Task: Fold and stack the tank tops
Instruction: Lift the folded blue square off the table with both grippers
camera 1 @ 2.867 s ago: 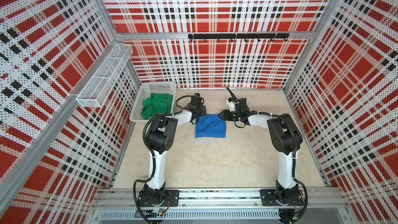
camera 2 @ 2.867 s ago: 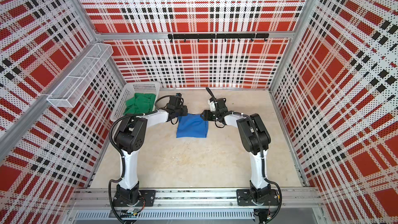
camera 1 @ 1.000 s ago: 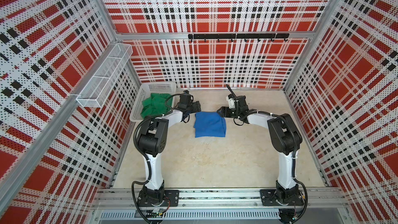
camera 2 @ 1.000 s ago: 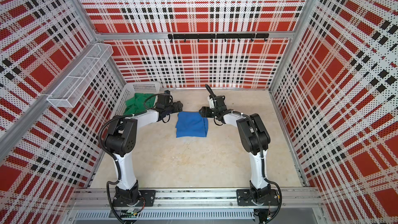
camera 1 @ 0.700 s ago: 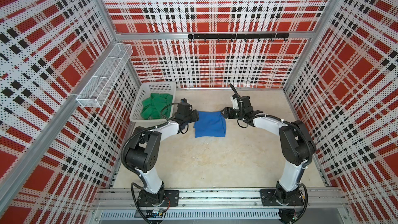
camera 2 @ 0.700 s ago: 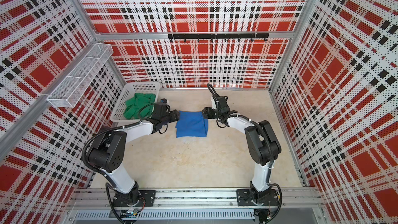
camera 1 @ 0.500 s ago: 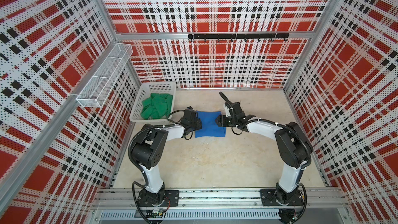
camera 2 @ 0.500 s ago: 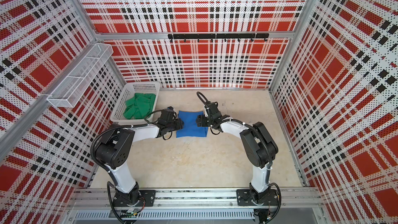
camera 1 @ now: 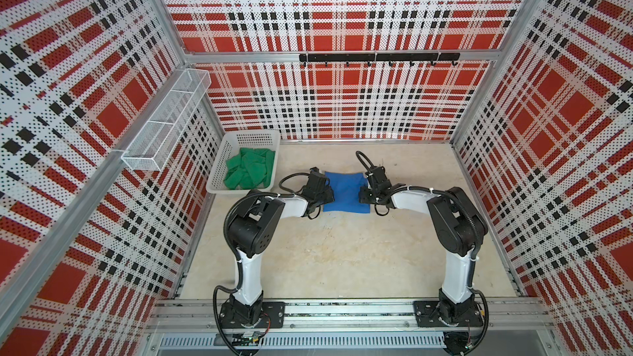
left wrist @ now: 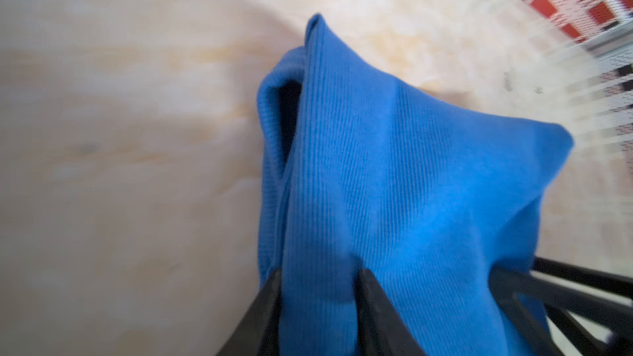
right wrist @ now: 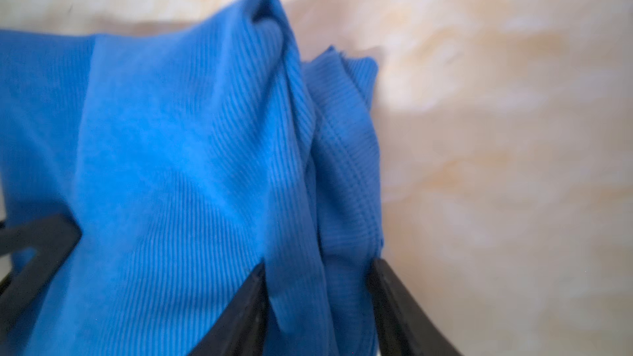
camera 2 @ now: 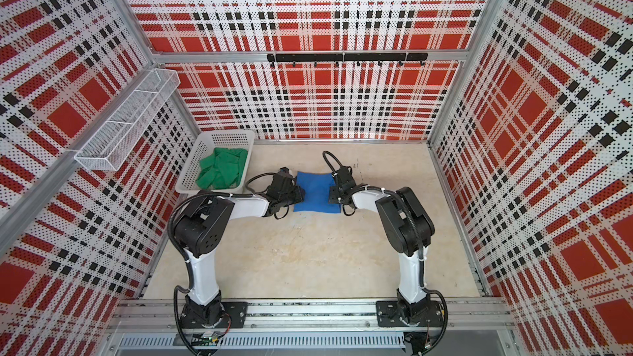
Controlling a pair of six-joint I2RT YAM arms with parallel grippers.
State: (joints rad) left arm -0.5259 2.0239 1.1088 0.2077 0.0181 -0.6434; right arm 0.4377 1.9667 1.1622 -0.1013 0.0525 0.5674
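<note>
blue tank top (camera 1: 344, 193): ribbed knit, folded to a rough rectangle on the beige table (camera 1: 342, 251)
green tank top (camera 1: 250, 172): crumpled in the white perforated basket (camera 1: 239, 190)
left gripper (left wrist: 318, 275): my jaws clamp its left edge, arm stretched low
right gripper (right wrist: 318, 265): clamped on bunched right-edge layers

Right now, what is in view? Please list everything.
blue tank top: one, royal blue, folded on the table
green tank top: one, green, crumpled in the basket
basket: one, white, back left of the table
wire shelf: one, white, on the left wall
hook rail: one, black, on the back wall
table: one, beige, under everything
left gripper: one, black, shut on blue tank top
right gripper: one, black, shut on blue tank top
</note>
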